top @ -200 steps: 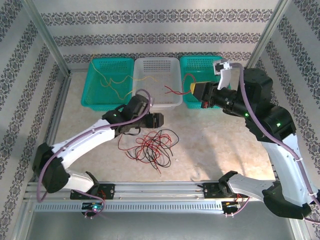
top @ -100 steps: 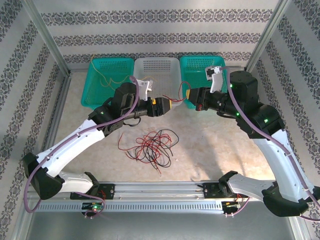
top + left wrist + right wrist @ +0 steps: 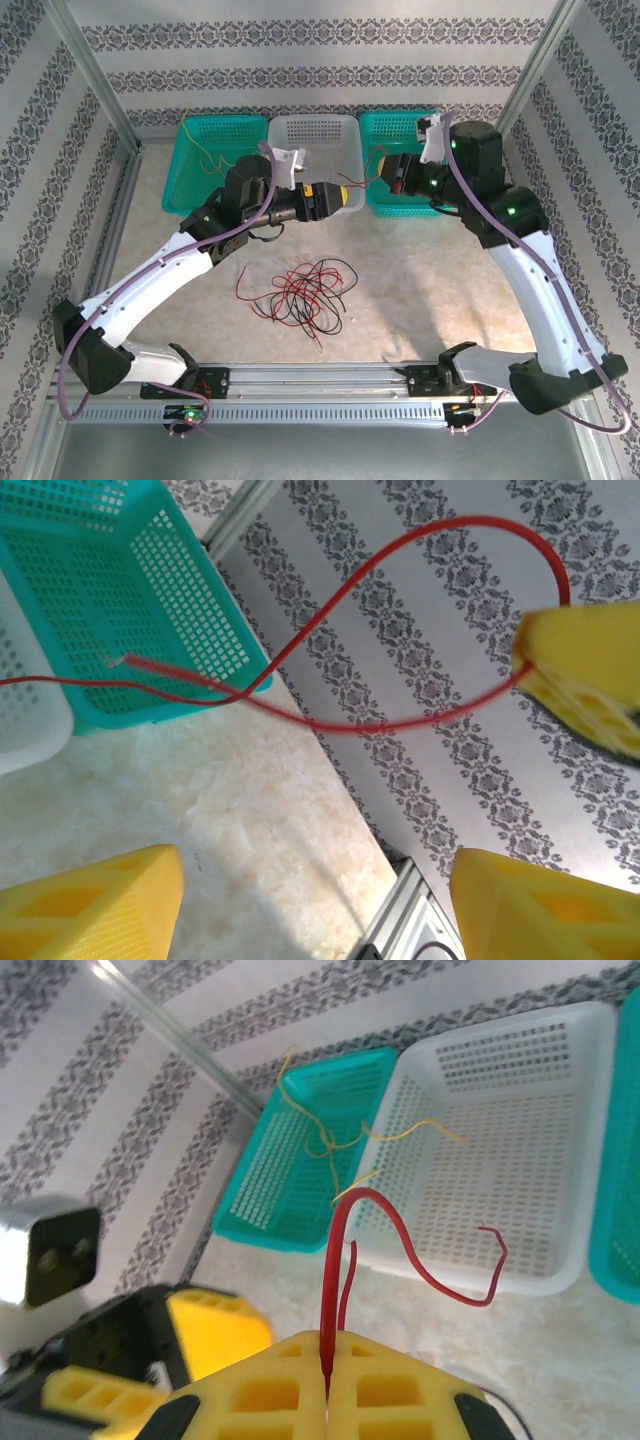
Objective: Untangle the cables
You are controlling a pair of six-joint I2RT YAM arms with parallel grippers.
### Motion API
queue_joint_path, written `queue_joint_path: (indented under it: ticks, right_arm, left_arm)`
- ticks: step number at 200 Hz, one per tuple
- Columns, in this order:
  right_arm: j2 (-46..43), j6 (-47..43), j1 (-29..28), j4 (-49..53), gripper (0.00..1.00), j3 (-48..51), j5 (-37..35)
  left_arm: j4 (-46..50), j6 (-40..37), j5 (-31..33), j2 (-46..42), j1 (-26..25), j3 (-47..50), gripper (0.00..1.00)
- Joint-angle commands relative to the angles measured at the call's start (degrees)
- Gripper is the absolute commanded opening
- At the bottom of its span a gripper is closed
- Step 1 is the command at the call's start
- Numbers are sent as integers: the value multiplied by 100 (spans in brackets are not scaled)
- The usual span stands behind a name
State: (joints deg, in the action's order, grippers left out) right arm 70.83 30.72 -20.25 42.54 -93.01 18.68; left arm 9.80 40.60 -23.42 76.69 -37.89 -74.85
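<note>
A tangle of red and black cables (image 3: 300, 295) lies on the table in front of the arms. My right gripper (image 3: 327, 1392) is shut on one red cable (image 3: 395, 1228), which loops up out of its yellow pads and ends over the white basket. In the top view the right gripper (image 3: 384, 172) hangs before the right teal basket. The left gripper (image 3: 347, 197) points at it from close by, open, with nothing between its fingers (image 3: 92, 904). The held red cable (image 3: 330, 722) arcs above them. A yellow cable (image 3: 322, 1142) lies in the left teal basket.
Three baskets stand in a row at the back: teal (image 3: 215, 170), white (image 3: 330, 205), teal (image 3: 382, 128). Patterned walls and metal frame posts close in the sides. The table's front rail (image 3: 320, 385) runs along the near edge.
The left gripper rose from above the tangle and swung right toward the right gripper, its jaws a little wider. The right gripper came down a little with the red cable.
</note>
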Motion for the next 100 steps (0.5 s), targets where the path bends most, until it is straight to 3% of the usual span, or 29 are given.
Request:
queue_joint_path:
  ticks: [1,47,100]
  right_arm:
    - [240,185,461,-371,0,-341,-34]
    - [1035,549,1453,-919,0,-752,-14]
    - [2581,669,2062,-1017,7,-1571,-136]
  left_arm:
    - [257,8,362,-172,158,239,72]
    - [900,62,683,-258,411,594,73]
    - [1138,187,846,-365,787,856,73]
